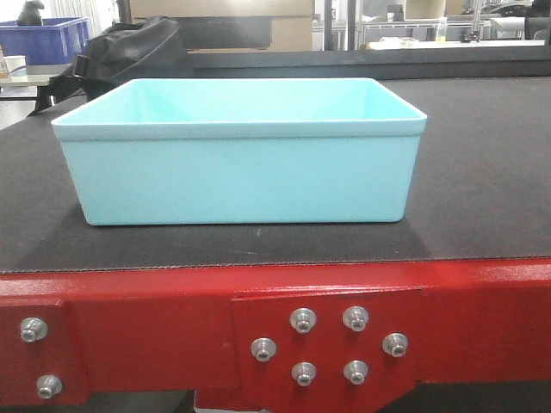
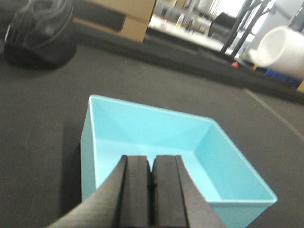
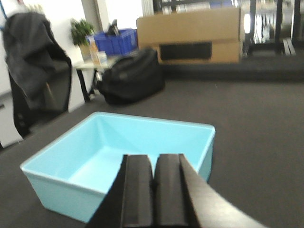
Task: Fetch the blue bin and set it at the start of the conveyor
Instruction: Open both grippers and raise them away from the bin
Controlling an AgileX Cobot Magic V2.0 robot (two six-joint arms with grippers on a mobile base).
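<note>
- The blue bin [image 1: 241, 172] sits upright on the conveyor start [image 1: 482, 172], near its red frame [image 1: 129, 318] (silver bolts showing).
- The left hand [image 2: 152, 183] hovers over the bin's near rim, fingers pressed together, holding nothing.
- The right hand [image 3: 154, 183] likewise: closed, empty, above the bin.

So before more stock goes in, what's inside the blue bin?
Nothing visible: the blue bin shows bare floor and walls from both wrist views. The left hand and right hand each cover a strip near them.
</note>
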